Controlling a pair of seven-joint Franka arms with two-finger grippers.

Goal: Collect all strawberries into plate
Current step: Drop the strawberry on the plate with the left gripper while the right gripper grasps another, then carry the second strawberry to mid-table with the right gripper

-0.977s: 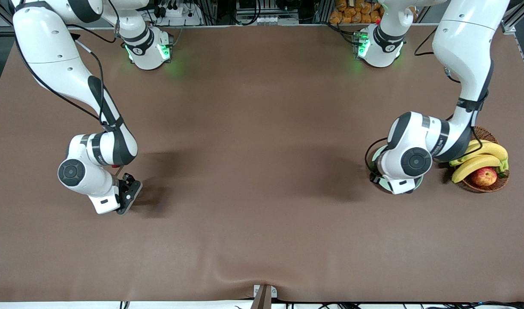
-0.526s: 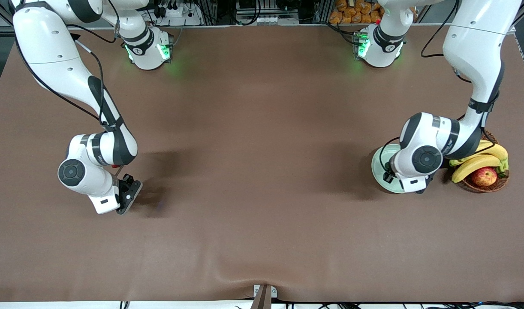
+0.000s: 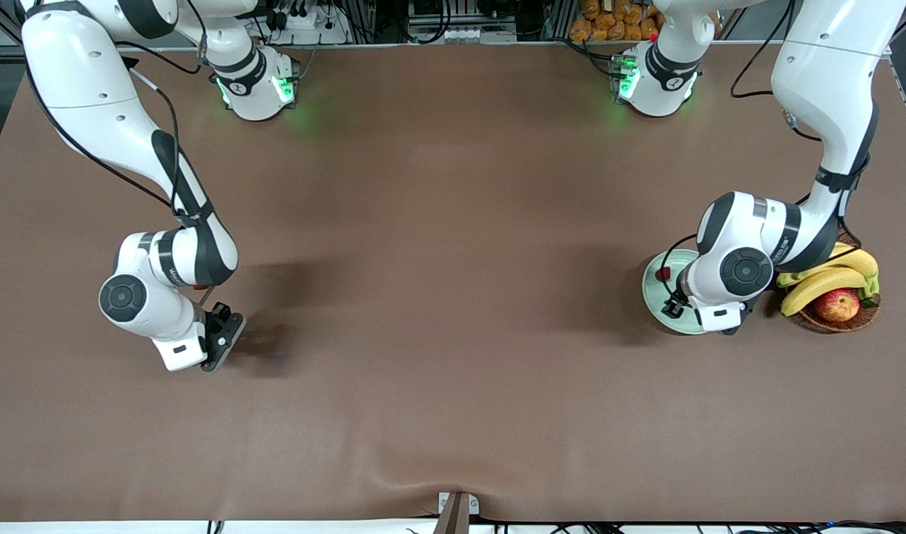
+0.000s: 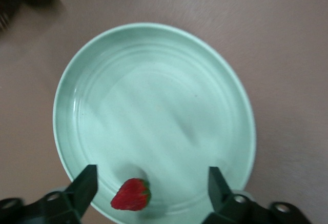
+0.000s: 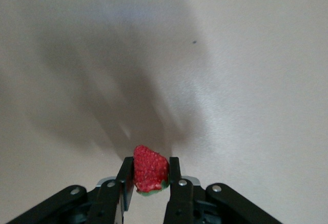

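The pale green plate (image 3: 655,293) (image 4: 154,80) lies toward the left arm's end of the table, beside the fruit basket. One strawberry (image 3: 661,273) (image 4: 131,195) lies on it close to the rim. My left gripper (image 3: 675,302) (image 4: 151,174) hangs open just over the plate, its fingers (image 4: 86,181) apart on either side of that berry without touching it. Low over the brown cloth at the right arm's end, my right gripper (image 3: 222,335) (image 5: 150,175) is shut on a second strawberry (image 5: 149,168), red with a green cap. The front view does not show this berry.
A brown wicker basket (image 3: 864,317) holding bananas (image 3: 831,271) and a red-yellow apple (image 3: 837,304) stands right beside the plate, under the left arm's elbow. A small bracket (image 3: 457,508) sits at the table's front edge.
My left gripper has opened and the strawberry now lies on the plate; the left arm shifted toward the basket, uncovering the plate. My right gripper has closed on its strawberry.
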